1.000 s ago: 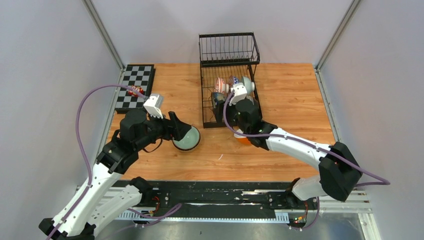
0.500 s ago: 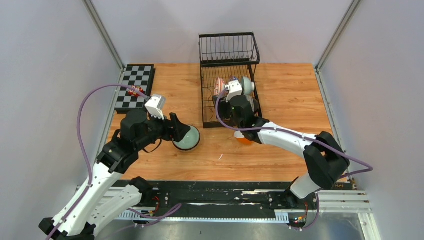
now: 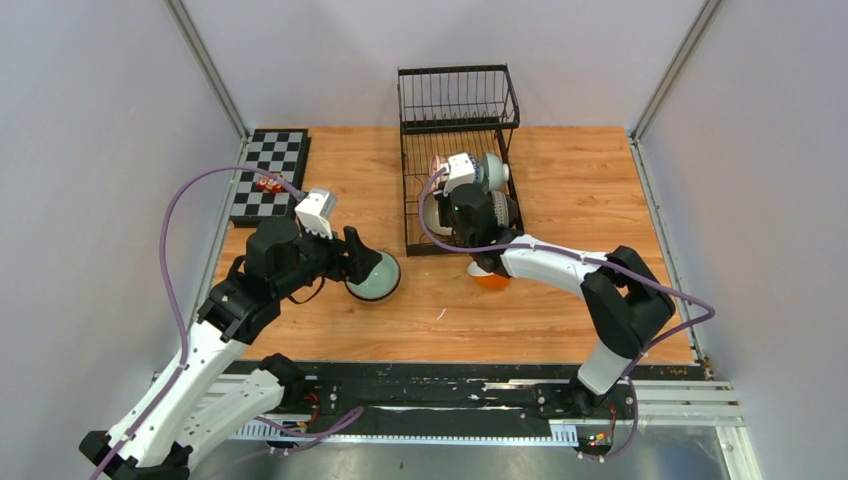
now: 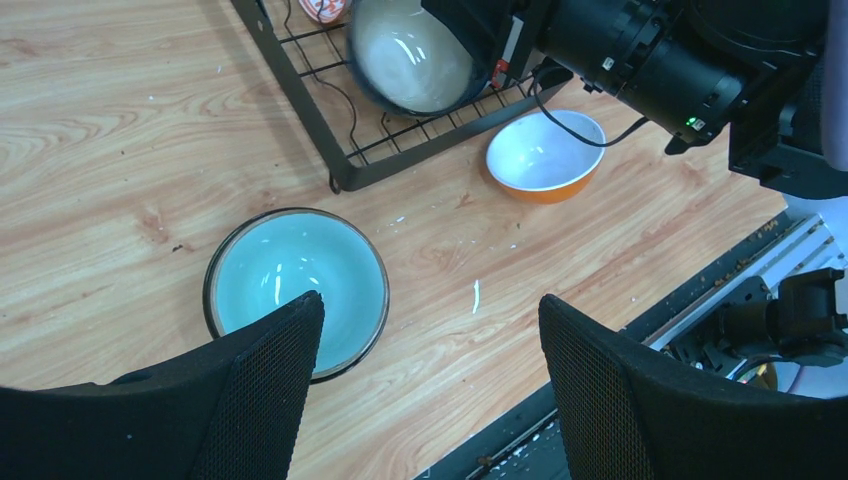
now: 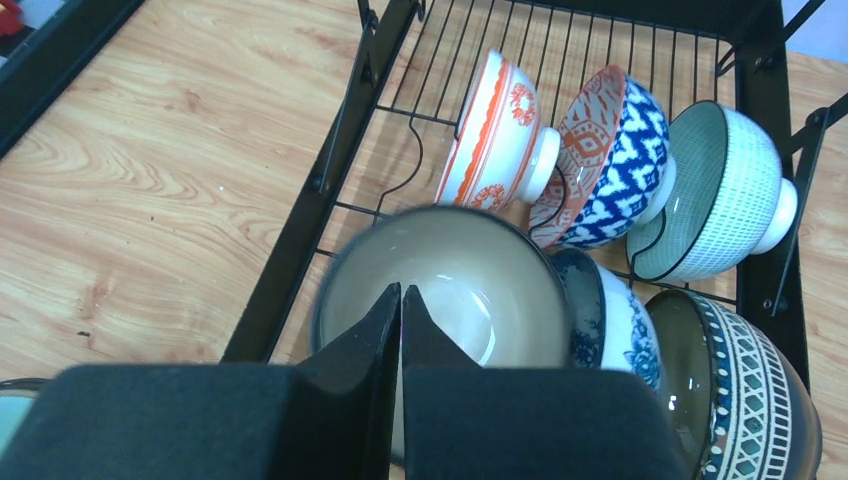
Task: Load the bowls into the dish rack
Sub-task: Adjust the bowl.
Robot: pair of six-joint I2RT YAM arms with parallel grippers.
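Over dish rack (image 3: 458,100), right gripper (image 5: 400,292) pinching cream bowl (image 5: 470,280) rim, left gripper (image 4: 430,305) spread wide near green bowl (image 4: 285,270)

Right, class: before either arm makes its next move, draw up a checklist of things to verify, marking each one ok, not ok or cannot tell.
1. Left fingers open: ok, spread apart over the green bowl, with its rim in the gap between them.
2. Left fingers low enough to grasp it: cannot tell.
3. Right fingers gripping: ok, shut on the cream bowl at its rim.
4. Cream bowl seated in the dish rack: cannot tell; it is tilted at the rack's front end.
5. Room left in the rack: ok, bare wires show beside the loaded bowls.
6. All bowls loaded: not ok; the green bowl and the orange bowl sit on the table.
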